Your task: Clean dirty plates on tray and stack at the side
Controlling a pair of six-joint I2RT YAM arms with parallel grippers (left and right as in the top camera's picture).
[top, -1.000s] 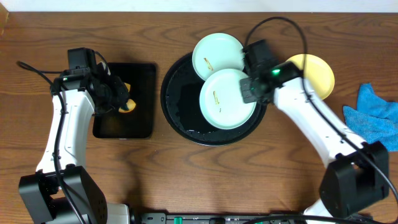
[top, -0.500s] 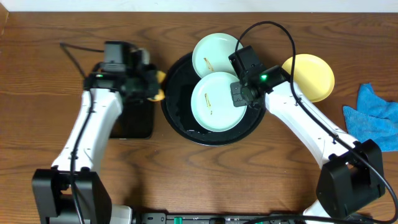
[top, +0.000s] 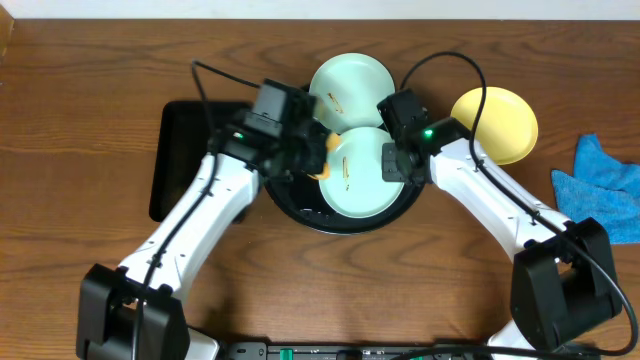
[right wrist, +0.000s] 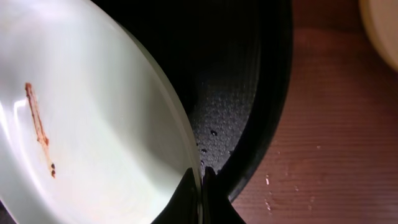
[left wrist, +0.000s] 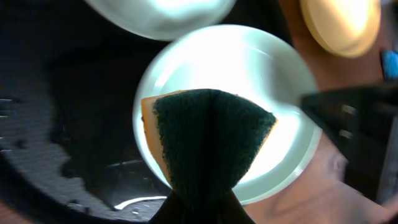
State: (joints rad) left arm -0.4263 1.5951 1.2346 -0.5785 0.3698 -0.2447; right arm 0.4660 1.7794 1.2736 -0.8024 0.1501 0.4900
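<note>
Brown wooden table point(top: 80, 60) under the overhead camera, and right in the middle sits the round black tray point(top: 300, 213), wet glints on its pebbled floor. Inside it lies a mint plate point(top: 360, 180), and both arms are on it! The right gripper point(top: 392, 162) is clamped tight on that plate's right edge; the right wrist view shows the fingertips pinching the thin rim, with the tray's raised wall just beyond. A long brownish smear point(right wrist: 38, 124) runs across the plate's pale face.

From the other side the left gripper point(top: 300, 150) comes in, jaws closed around a sponge point(left wrist: 208, 143), orange body with a dark green scouring face. The sponge hangs over the left part of the held plate; whether it touches the surface I cannot tell.

A second mint plate point(top: 350, 85) sits at the tray's far edge, overlapping the rim, a small brown mark on it, its near edge meeting the held plate. The yellow plate point(top: 505, 125) rests on the wood to the right of the tray, apart from it. A blue cloth point(top: 605, 185) lies crumpled at the far right edge, and a rectangular black tray point(top: 175, 160) sits on the left.
</note>
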